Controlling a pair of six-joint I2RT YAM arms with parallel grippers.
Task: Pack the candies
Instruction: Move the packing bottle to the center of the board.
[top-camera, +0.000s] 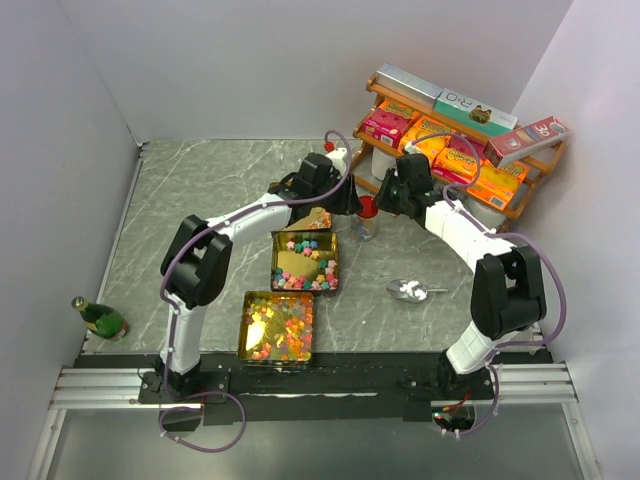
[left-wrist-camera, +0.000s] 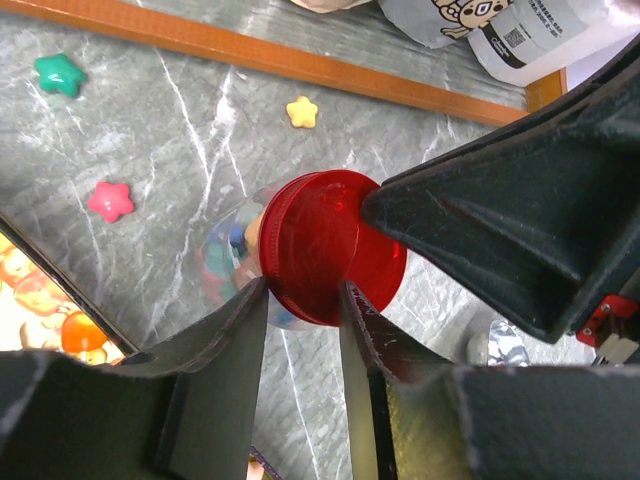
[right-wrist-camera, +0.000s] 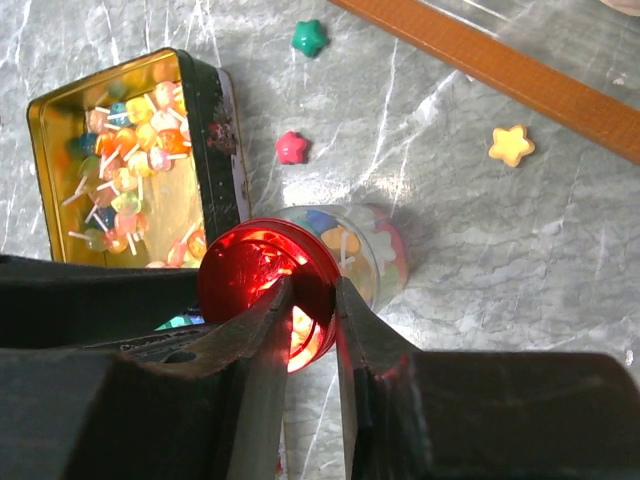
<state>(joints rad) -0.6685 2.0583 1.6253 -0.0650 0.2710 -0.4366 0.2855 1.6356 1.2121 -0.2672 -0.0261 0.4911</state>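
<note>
Nearest the overhead camera, at the near edge of the table: left arm base, right arm base.

On the table, left to right:
- Green bottle at the left edge.
- Near tin, open, packed with glossy candies.
- Middle tin, open, gold floor partly bare, star candies along its near and right sides.
- Clear jar with red lid, upright between the two grippers.
- Metal scoop, well apart from the jar.
- Boxes on a wooden shelf in the far right corner.

Left gripper: jaws a narrow gap apart, tips over the lid's rim, lid broader than the gap. Cannot tell whether clamped or merely resting.

Right gripper: same narrow gap, same lid behind it. Grip likewise impossible to tell.

Wrist views only:
- Mixed candies inside the jar.
- Three loose stars on the table near the shelf rail, one green, one pink, one yellow.
- Each gripper's dark bulk against the lid, seen in the other's view.

Top view only: bottle, scoop whole, near tin whole.
</note>
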